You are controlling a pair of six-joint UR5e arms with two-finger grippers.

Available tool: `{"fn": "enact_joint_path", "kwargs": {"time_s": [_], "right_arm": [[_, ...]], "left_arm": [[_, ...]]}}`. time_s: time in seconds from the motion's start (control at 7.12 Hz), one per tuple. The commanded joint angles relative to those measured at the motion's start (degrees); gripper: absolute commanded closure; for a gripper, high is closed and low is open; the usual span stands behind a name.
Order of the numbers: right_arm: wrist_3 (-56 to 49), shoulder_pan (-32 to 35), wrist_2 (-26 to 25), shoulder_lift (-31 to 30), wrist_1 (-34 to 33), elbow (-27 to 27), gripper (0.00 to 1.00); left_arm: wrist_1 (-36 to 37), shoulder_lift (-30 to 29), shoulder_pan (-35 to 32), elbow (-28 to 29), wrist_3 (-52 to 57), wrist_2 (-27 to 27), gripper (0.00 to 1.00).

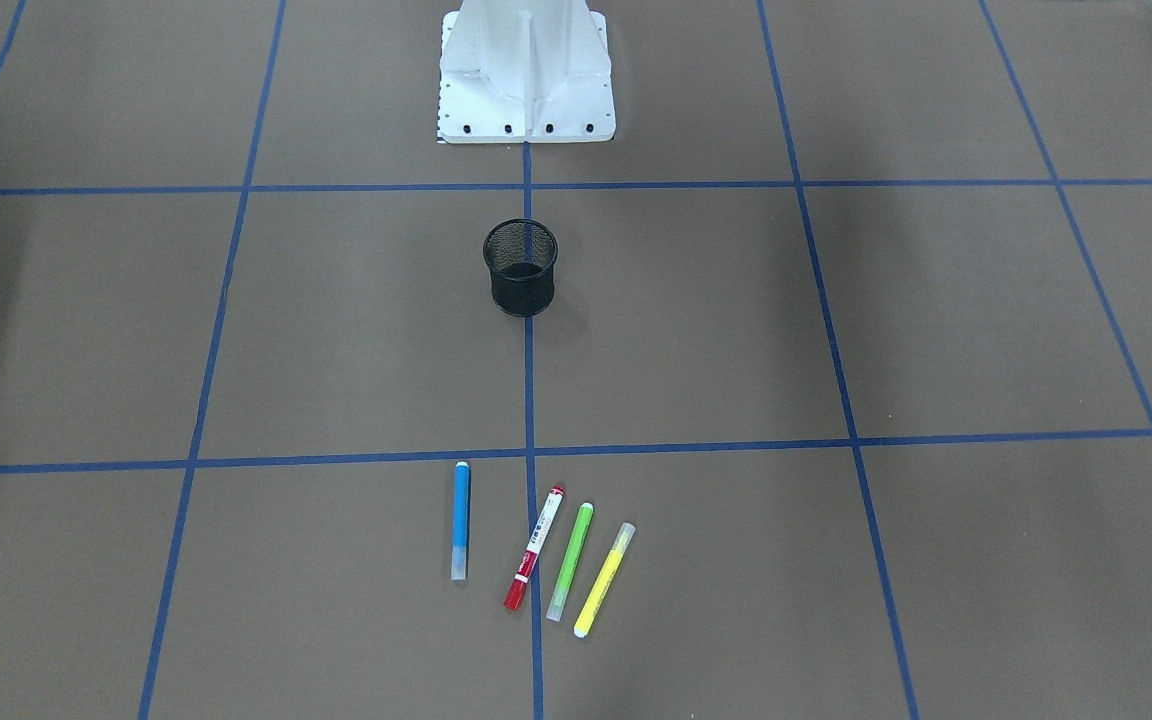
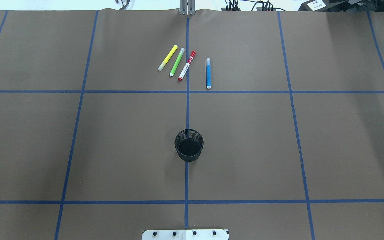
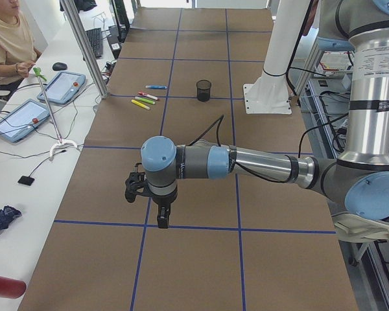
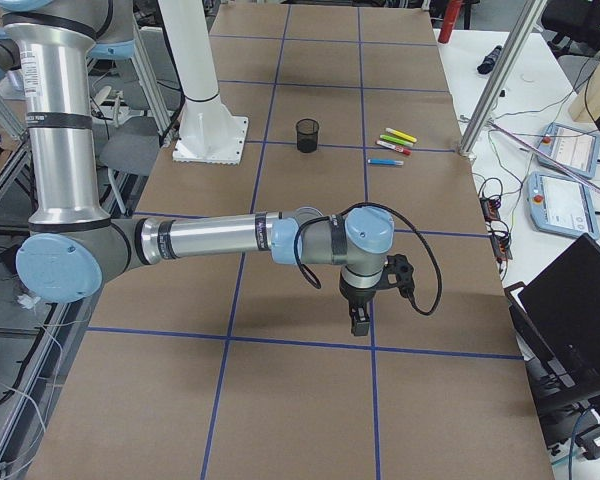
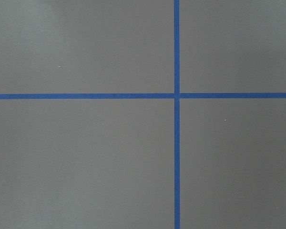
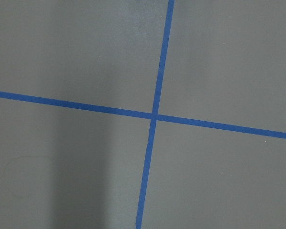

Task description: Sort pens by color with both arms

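While both arms are hanging well above the table point(image 2: 278, 150), four pens point(image 1: 536, 550) are lying beyond the cup point(image 2: 189, 145).
The left arm point(image 3: 259, 165) and right arm point(image 4: 210, 238) are each holding a level forearm, left gripper point(image 3: 163, 219) and right gripper point(image 4: 360, 322) pointing down; only side views are showing them, so I cannot tell their opening. Yellow pen point(image 2: 167, 57), green pen point(image 2: 177, 62), red pen point(image 2: 187, 65) and blue pen point(image 2: 208, 73) are lying side by side near the far edge, long axes running roughly away from the robot, red crossing the tape point(image 2: 187, 110).

left gripper point(image 3: 162, 221), right gripper point(image 4: 360, 326): fingers too small, gap unclear
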Motion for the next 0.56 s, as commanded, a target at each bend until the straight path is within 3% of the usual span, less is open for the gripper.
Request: {"fn": "enact_joint_path", "kwargs": {"time_s": [0.0, 0.42], "right_arm": [[0.00, 0.00, 0.25, -0.16, 0.00, -0.06, 0.01], [0.00, -0.26, 0.26, -0.16, 0.09, -0.06, 0.01]], "left_arm": [[0.00, -0.06, 0.00, -0.07, 0.00, -0.19, 0.00], [0.00, -0.05, 0.00, -0.15, 0.09, -0.28, 0.00]]}}
